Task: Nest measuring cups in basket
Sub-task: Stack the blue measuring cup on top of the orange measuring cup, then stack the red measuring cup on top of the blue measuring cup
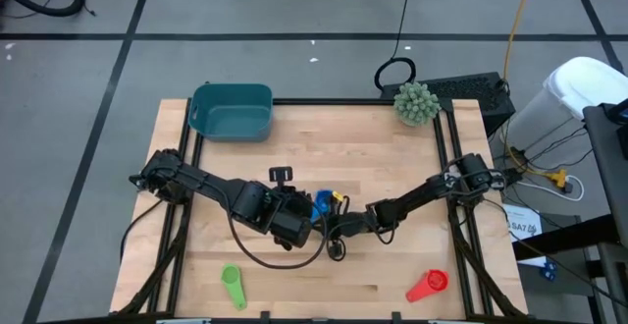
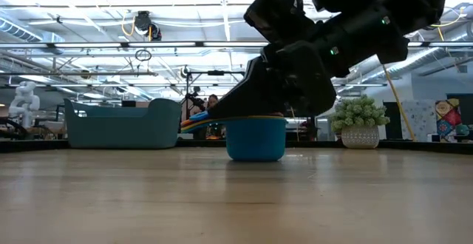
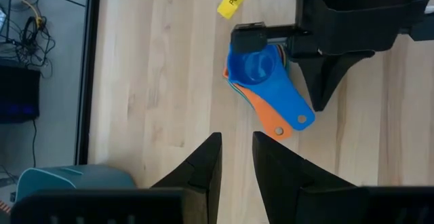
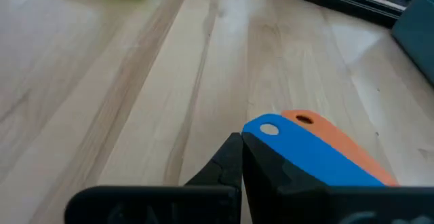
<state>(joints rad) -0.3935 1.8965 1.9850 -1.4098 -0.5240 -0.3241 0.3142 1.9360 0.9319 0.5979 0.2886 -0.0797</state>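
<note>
Cup stack: a nested stack of measuring cups [image 3: 261, 71], blue on top with an orange handle fanned out beneath and more colours edging out under it, stands on the wooden table [image 1: 324, 147] mid-board, directly ahead of the left gripper's jaws and apart from them.
Right gripper [image 4: 242, 157]: clenched, its fingertips beside or over the handle ends of the stack; whether it pinches a handle or only rests there, I cannot tell.
Left gripper [image 3: 236, 157]: jaws parted by a narrow gap, nothing between them, pointing at the stack's handles.
Basket [image 1: 233, 111]: teal bin at the far left corner of the table, well apart from both sets of jaws and behind the left arm.
Loose cups: green cup [image 1: 232, 285] and red cup [image 1: 429, 285] lie near the front edge, well off to either side of the jaws.
Handling, by my reckoning: light, stiff, smooth plastic; a nested stack is likely to slide apart or tip if lifted by one handle, so pinching the fanned handles together, or the rim across bowl walls, looks safer.
Hard to make out: how many cups are in the stack; the lower colours show only as thin edges. In the low view the right arm is just above the stack, whose rim and fanned handles show.
Bystander: spiky potted plant [image 1: 416, 103] at the far right, well apart.
</note>
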